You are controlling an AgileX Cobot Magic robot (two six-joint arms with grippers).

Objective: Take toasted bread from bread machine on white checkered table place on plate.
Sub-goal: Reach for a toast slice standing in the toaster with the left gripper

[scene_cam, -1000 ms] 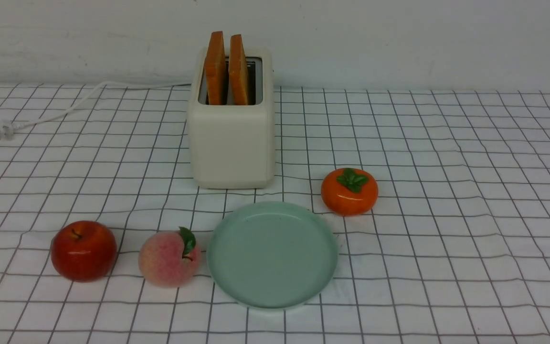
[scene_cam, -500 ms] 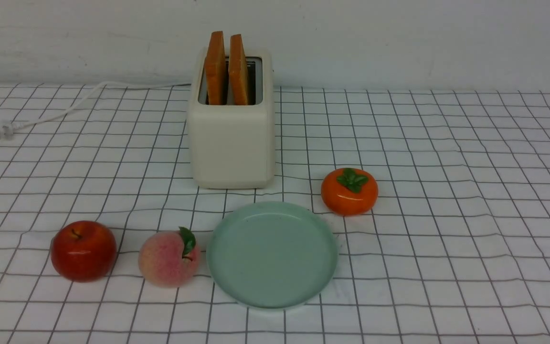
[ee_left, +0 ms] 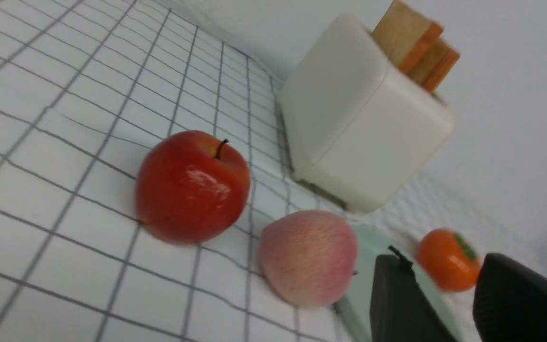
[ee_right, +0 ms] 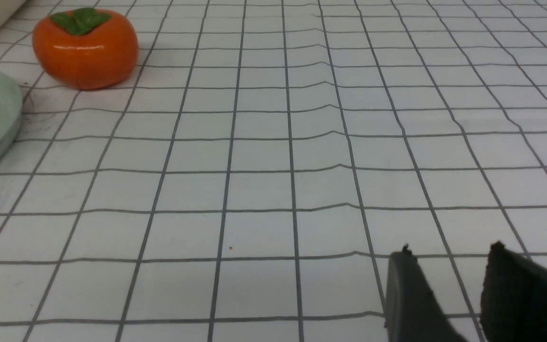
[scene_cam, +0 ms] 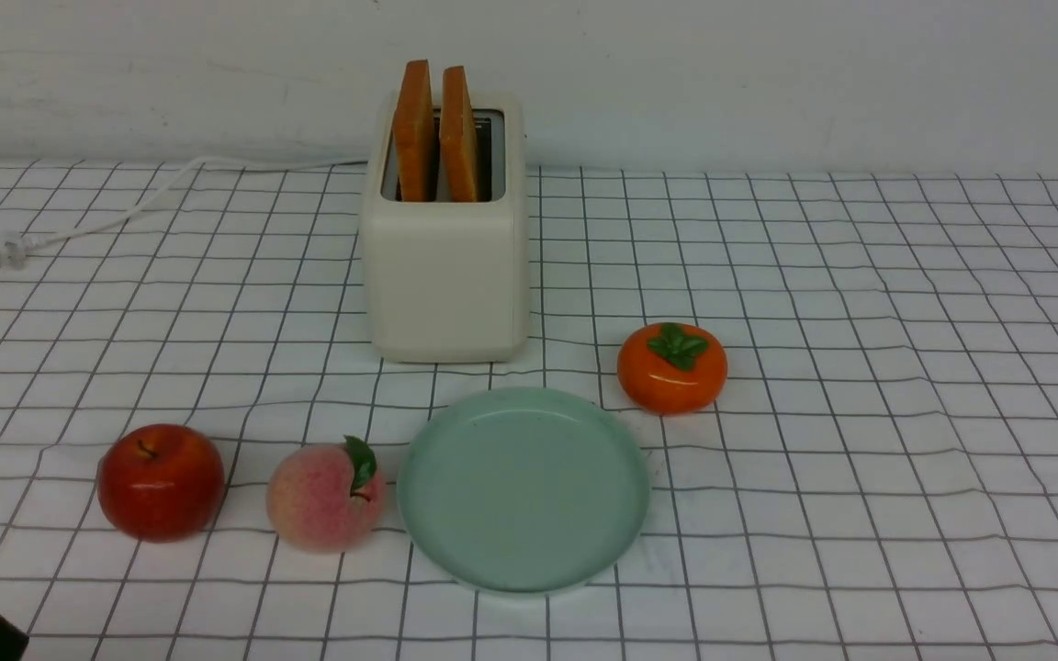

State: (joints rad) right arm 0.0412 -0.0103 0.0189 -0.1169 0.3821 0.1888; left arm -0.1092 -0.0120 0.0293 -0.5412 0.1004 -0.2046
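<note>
And there's the red apple (ee_left: 192, 187), beside the pink peach (ee_left: 307, 256)! The toast (ee_left: 404, 33) pokes up from the toaster (ee_left: 363, 114)!

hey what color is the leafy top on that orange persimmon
The leafy top is green, showing best in the right wrist view.

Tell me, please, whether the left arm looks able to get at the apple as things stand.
Probably yes: the left gripper is open and empty nearby, and nothing visible blocks the apple.
</note>
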